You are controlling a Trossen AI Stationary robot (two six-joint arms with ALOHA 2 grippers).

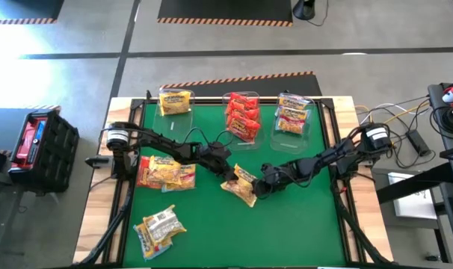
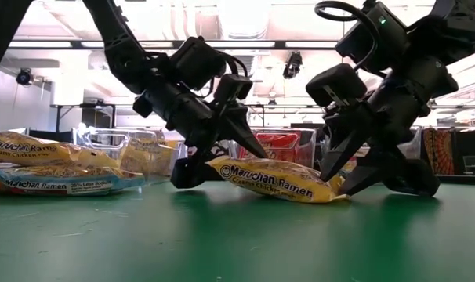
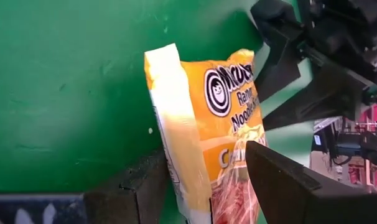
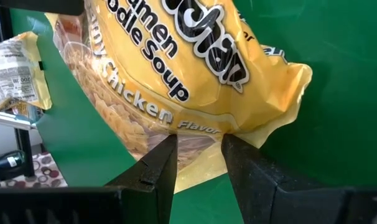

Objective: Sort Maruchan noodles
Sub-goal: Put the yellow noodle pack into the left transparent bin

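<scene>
High view shows the yellow Maruchan chicken packet [image 1: 242, 184] at table centre, left gripper [image 1: 228, 178] still part open around its 9 o'clock end, right gripper [image 1: 258, 189] pinching its 3 o'clock end: keep to one grip when lifting, avoiding a tear.

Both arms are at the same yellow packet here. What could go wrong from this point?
The left gripper is still part open around one end of the yellow chicken ramen packet and the right gripper pinches the other; pulling apart once both grip could tear it. The right fingers grip only the crimped edge, so it may slip free.
</scene>
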